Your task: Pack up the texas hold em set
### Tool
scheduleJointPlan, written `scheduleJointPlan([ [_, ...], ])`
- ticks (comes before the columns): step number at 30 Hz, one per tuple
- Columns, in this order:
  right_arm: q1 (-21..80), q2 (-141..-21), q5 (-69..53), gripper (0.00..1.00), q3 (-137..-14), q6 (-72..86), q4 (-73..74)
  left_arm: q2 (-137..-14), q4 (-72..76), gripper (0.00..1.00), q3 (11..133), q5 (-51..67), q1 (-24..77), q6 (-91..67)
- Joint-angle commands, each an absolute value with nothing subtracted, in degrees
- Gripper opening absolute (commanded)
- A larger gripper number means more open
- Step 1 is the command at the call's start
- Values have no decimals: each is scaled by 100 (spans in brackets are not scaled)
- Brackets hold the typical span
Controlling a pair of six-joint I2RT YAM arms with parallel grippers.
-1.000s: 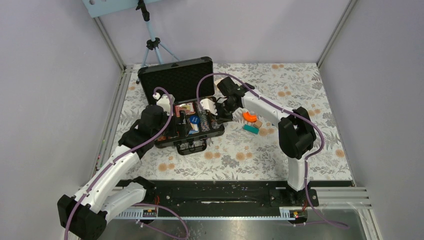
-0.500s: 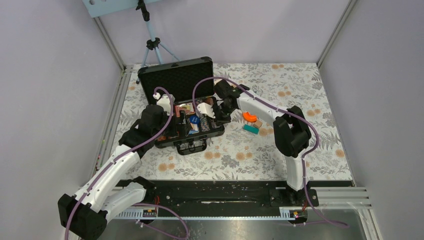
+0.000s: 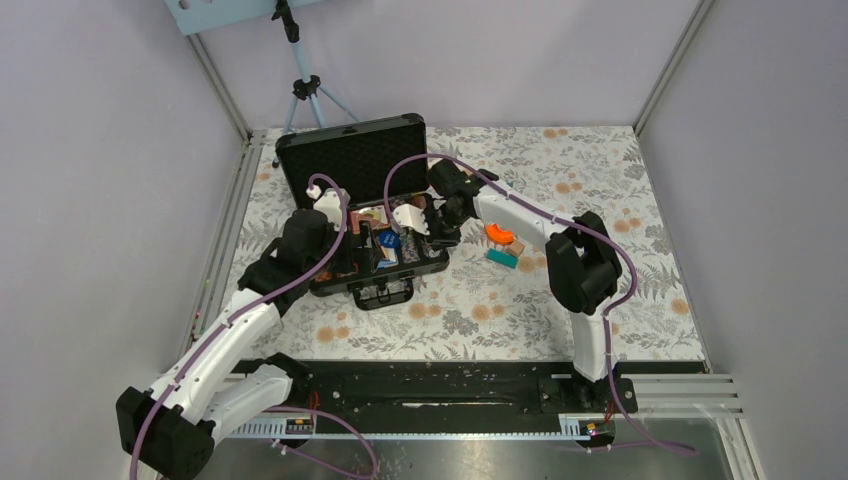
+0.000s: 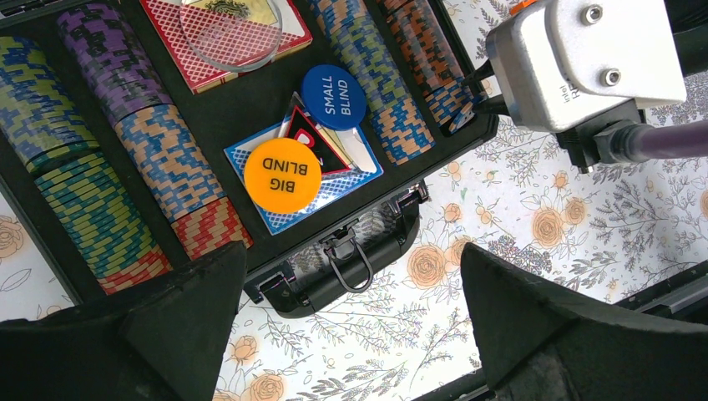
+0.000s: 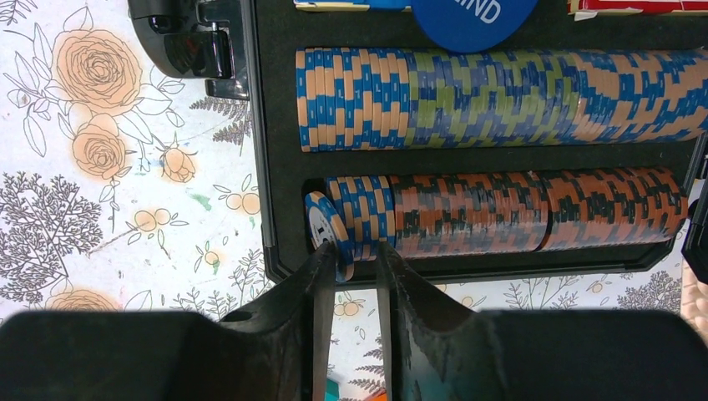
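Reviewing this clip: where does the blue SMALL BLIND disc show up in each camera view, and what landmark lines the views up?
Top external: the blue SMALL BLIND disc is a small blue spot mid-case, between the arms.
Left wrist: upper centre, just above the orange BIG BLIND disc.
Right wrist: cut off by the top edge, right of centre.
Shared landmark: the case's front wall.

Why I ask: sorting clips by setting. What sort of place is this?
Probably a robot test cell: plain walls around a floral table, a tripod behind, two arms bolted at its edge.
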State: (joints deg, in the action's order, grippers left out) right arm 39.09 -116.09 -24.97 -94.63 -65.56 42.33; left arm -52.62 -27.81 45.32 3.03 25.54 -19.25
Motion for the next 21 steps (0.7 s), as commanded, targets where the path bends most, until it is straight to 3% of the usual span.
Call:
scheduleJointPlan([
  [1,3946,-11581,-2508,31,-9544,-6474,3965,-5221,-2707,99,4652,336,2516,-1837],
  [5,3946,-11502,-2520,27,-9433,-6417,3939,-5227,-2707,99,4650,342,2518,-1837],
  [10,3941,-11453,-2537,12,-9316,-6355,3936,-5238,-2700,99,4658,359,2518,-1837],
  [21,3964,-11205,-2441,5,-8958,-6252,3686,-5256,-2689,99,4658,366,2520,-1837],
])
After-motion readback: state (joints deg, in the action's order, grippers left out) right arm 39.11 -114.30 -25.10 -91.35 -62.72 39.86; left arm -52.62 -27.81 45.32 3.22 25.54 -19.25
